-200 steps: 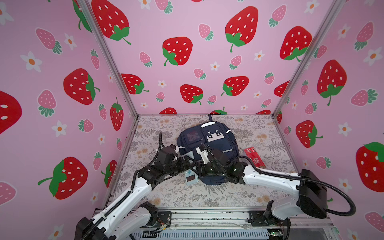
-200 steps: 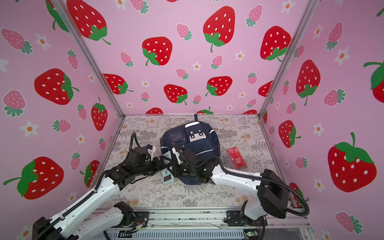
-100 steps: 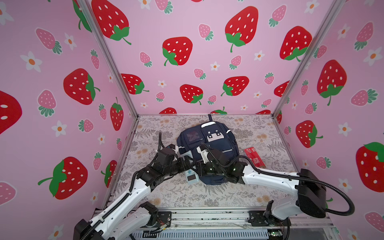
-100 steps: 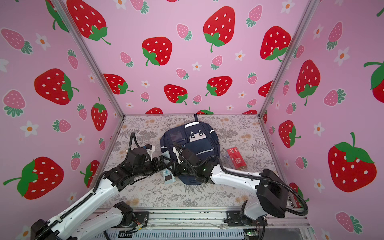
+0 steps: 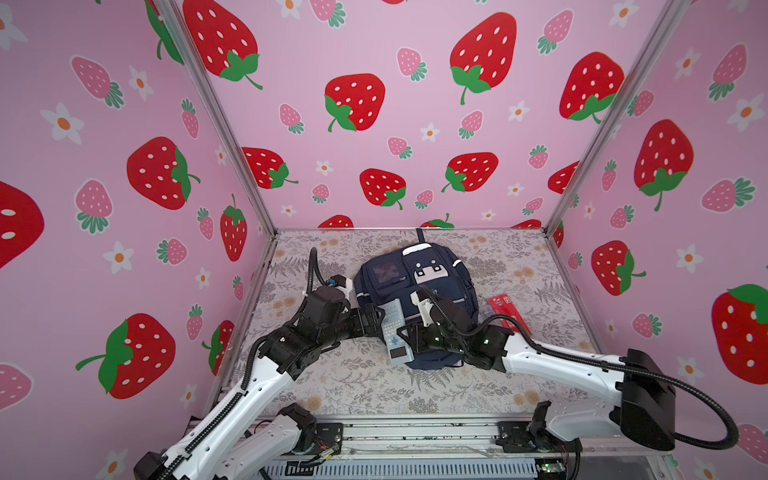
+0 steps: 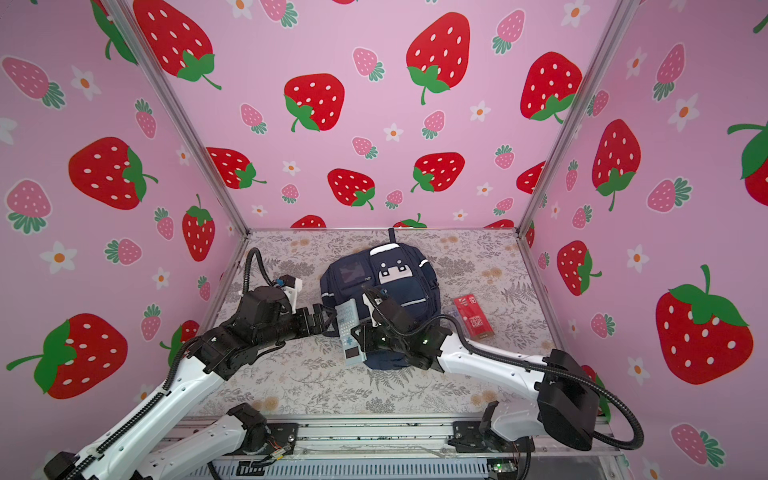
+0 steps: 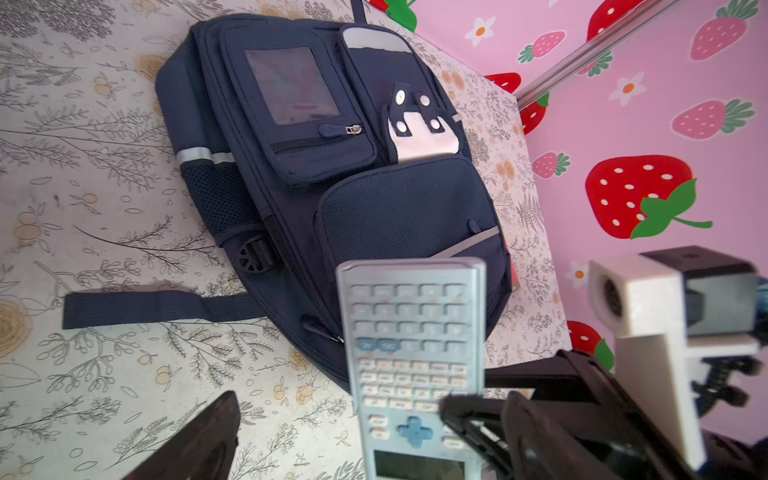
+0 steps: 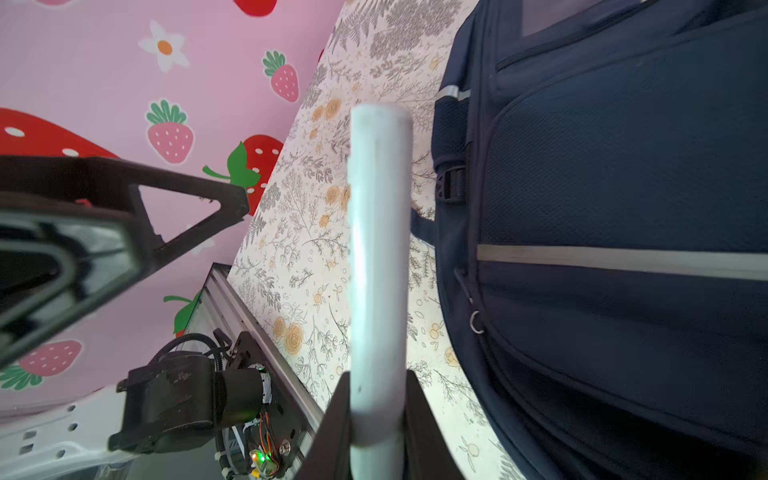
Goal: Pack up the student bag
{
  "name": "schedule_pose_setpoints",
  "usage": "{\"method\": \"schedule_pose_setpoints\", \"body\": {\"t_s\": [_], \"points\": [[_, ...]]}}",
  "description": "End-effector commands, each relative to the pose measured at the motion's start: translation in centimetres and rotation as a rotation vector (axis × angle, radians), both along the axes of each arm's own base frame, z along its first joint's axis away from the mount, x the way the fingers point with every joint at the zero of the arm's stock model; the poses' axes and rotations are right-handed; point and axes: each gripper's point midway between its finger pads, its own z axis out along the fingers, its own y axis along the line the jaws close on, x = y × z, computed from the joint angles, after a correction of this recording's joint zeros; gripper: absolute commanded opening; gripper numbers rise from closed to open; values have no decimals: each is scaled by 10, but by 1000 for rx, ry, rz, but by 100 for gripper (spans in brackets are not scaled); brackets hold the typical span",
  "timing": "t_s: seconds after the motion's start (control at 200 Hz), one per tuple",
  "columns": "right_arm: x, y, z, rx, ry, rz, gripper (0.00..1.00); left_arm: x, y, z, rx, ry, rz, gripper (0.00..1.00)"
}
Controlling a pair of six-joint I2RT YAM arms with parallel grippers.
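Gripping calculator (image 5: 397,332) beside student bag (image 5: 453,291)

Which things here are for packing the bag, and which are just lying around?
For the job: student bag; calculator, held in the right gripper.
Lying about: red packet beside the bag, untouched, maybe packed later; floral table cover.

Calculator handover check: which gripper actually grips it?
The right gripper, fingers clamped on the calculator's edge; the left gripper's fingers stand wide open beside it.
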Motion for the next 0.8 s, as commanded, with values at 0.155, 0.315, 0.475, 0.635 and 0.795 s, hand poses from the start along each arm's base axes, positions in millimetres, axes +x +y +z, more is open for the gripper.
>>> {"method": "schedule_pose_setpoints", "body": {"t_s": [0.155,0.315,0.475,0.635,0.795], "points": [[27,-70,22,34,-34,-179,12,8,-3,-1,94,-12,-65,99],[44,-120,18,-5,-22,-286,11,22,-31,-3,85,7,-159,95],[57,-169,25,-22,-49,-382,9,35,-81,-2,117,-6,-295,93],[66,-206,26,-54,-60,-457,9,39,-131,-22,378,-20,-454,91],[72,-227,28,-65,-47,-512,8,41,-158,-47,620,-34,-548,91]]}}
